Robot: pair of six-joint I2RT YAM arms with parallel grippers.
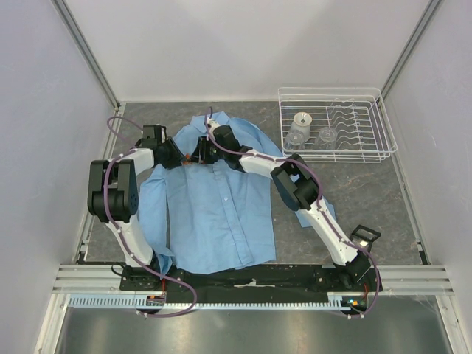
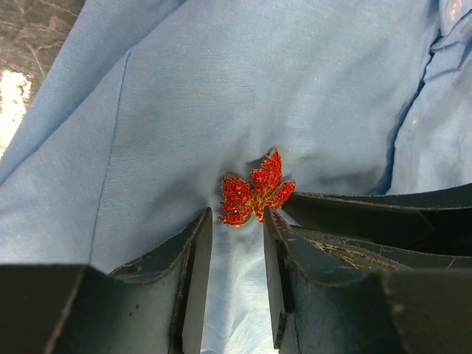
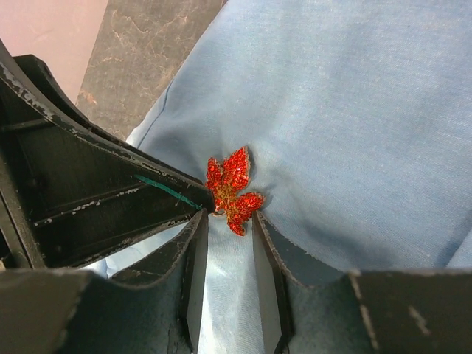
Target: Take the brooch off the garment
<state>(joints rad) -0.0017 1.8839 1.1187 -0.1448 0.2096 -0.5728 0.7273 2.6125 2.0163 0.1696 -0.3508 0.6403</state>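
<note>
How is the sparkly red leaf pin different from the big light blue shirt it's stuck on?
The glittery red leaf-shaped brooch is tiny, while the light blue button-up shirt is big and spread out flat. The brooch is bright red and sparkles. The shirt is pale blue and plain. The brooch has stiff, jagged points, and the shirt is soft cloth, puckered right around it. What they share: they are joined, with the brooch on the shirt near the collar.

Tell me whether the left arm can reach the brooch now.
Probably yes: the left gripper sits open right at the brooch, nothing between, though the right gripper crowds it.
</note>
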